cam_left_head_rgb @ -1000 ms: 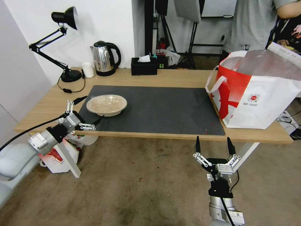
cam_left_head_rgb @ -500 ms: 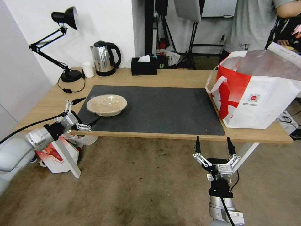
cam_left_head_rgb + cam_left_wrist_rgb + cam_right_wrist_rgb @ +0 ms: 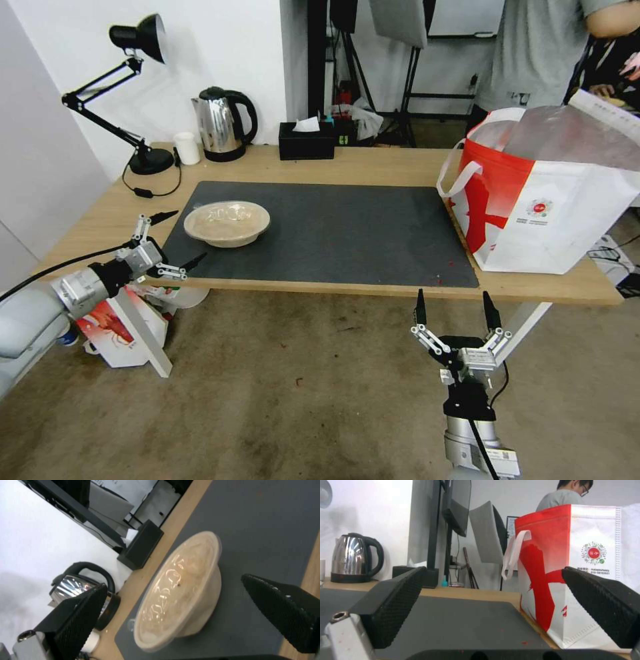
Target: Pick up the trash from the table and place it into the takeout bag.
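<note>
- Your left gripper [image 3: 171, 238], fingers spread wide, has backed away from the bowl [image 3: 227, 223] over the last second; it now sits just off the mat's [image 3: 333, 233] near-left corner.
- The bowl lies untouched on the mat, well apart from the bag [image 3: 547, 200], so the grab looks further off.
- Your right gripper [image 3: 455, 309] waits below the table [image 3: 373, 167] edge, fingers spread.

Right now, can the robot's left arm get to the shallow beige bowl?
Probably yes. The left gripper is open beside the shallow beige bowl on the dark grey mat, with nothing between them.
</note>
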Controlling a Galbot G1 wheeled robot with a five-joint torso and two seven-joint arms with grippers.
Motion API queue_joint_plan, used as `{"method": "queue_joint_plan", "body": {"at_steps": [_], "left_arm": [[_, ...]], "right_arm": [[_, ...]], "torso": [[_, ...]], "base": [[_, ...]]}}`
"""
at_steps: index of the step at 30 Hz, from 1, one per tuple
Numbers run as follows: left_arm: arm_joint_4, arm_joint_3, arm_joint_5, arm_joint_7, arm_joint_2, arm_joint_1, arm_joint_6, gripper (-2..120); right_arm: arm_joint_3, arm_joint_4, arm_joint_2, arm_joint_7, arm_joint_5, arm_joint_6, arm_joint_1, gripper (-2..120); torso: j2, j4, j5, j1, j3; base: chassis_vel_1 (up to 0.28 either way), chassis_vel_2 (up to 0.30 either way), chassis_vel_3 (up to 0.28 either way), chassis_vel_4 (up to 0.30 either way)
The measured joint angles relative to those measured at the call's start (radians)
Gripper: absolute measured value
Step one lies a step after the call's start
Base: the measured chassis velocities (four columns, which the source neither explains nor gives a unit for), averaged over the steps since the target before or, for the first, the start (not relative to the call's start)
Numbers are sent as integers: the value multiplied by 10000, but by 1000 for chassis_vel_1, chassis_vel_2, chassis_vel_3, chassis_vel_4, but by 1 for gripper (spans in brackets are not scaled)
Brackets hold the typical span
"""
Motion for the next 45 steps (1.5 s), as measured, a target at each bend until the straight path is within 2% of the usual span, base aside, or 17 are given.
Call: {"method": "queue_joint_plan", "body": {"at_steps": [13, 29, 45], "left_arm": [[120, 28, 28, 26, 433, -4, 40, 100], [427, 120, 305, 86, 417, -175, 31, 100], [649, 493, 372, 97, 811, -469, 35, 100]], "right_arm": [[1, 0, 0, 0, 0, 0, 0, 100], [1, 0, 0, 0, 0, 0, 0, 100], [0, 0, 0, 0, 0, 0, 0, 100]], "torso": [[0, -1, 3, -3, 0], [-1, 0, 1, -1, -1], [0, 0, 2, 0, -1]], "base": [[0, 0, 0, 0], [0, 0, 0, 0], [0, 0, 0, 0]]}}
